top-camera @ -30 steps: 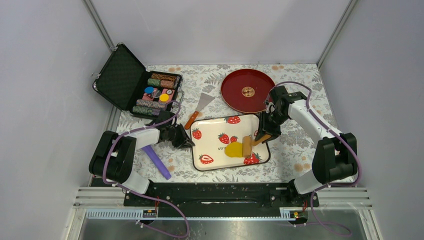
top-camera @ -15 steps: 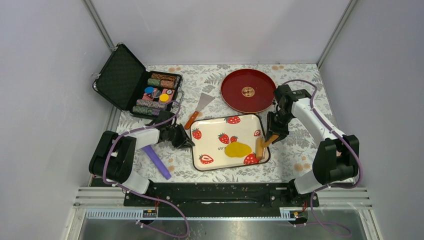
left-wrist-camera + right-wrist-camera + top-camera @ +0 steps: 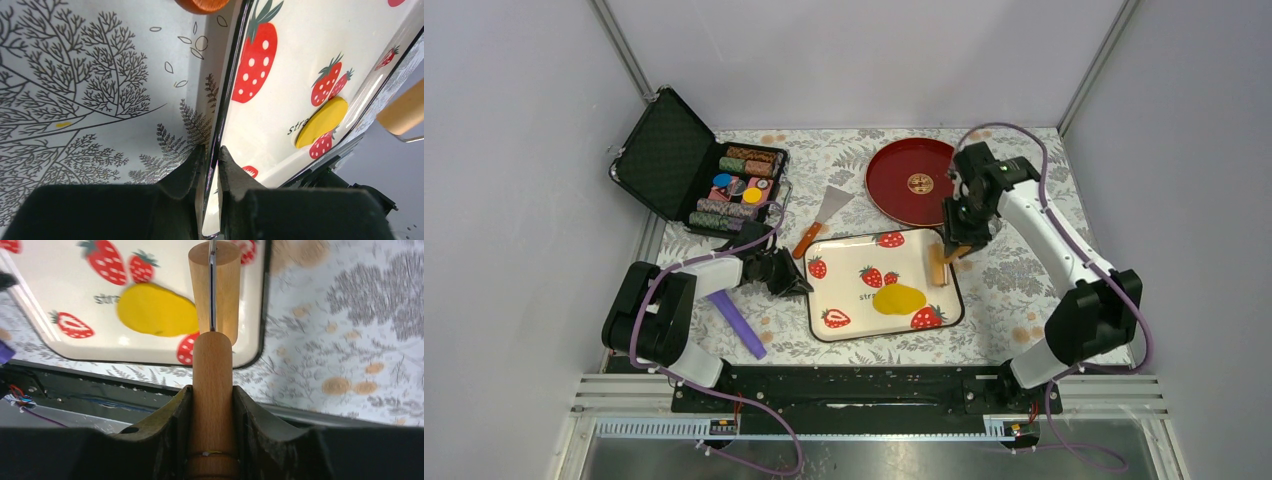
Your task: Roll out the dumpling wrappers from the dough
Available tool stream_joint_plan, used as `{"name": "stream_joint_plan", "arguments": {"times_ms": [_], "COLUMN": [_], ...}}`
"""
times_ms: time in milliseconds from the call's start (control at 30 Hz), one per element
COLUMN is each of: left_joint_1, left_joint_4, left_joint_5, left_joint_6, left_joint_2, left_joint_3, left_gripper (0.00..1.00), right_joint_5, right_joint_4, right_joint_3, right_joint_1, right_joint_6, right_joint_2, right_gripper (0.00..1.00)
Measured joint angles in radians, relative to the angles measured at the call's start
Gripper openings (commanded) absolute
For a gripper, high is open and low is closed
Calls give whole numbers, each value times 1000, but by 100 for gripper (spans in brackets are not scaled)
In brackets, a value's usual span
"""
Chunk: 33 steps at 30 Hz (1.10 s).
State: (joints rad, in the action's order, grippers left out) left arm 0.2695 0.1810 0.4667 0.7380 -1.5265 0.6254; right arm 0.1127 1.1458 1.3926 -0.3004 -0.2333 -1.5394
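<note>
The dough [image 3: 900,298] is a flat bright-yellow patch on the strawberry-print tray [image 3: 854,255], near its front right. It also shows in the left wrist view [image 3: 321,122] and the right wrist view [image 3: 157,310]. My right gripper [image 3: 954,251] is shut on the handle of a wooden roller [image 3: 940,270], holding it over the tray's right edge, off the dough. In the right wrist view the gripper [image 3: 212,390] clamps the roller [image 3: 214,285]. My left gripper [image 3: 800,286] is shut on the tray's left rim [image 3: 226,90]. No round dumpling wrappers are in view.
An open black case of poker chips [image 3: 724,185] stands at the back left. A red plate [image 3: 902,195] lies at the back, behind the tray. A spatula with an orange handle [image 3: 822,218] lies by the tray's back left corner. A purple stick [image 3: 738,322] lies at front left.
My right gripper has carried the roller off the dough's right side to the tray's right rim, then farther back along it. The dough now lies uncovered. The left arm has not moved.
</note>
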Motion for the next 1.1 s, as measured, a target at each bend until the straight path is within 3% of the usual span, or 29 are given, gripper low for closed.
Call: {"name": "stream_joint_plan", "arguments": {"times_ms": [200,400,1100], "left_joint_1": [-1,-1,-3], "left_joint_4": [0,0,0], "left_joint_5": [0,1,5], "left_joint_6": [0,0,0], "left_joint_2": [0,0,-3], "left_joint_3": [0,0,0], "left_gripper": [0,0,0], "right_joint_5": [10,28,78], "right_joint_4": [-27,-55,-138], "right_joint_3": [164,179,86], "right_joint_1": [-138,-218,-221], "right_joint_6": [-2,-23,-50], "right_joint_2": [-116,-266,-233], "right_gripper": [0,0,0]}}
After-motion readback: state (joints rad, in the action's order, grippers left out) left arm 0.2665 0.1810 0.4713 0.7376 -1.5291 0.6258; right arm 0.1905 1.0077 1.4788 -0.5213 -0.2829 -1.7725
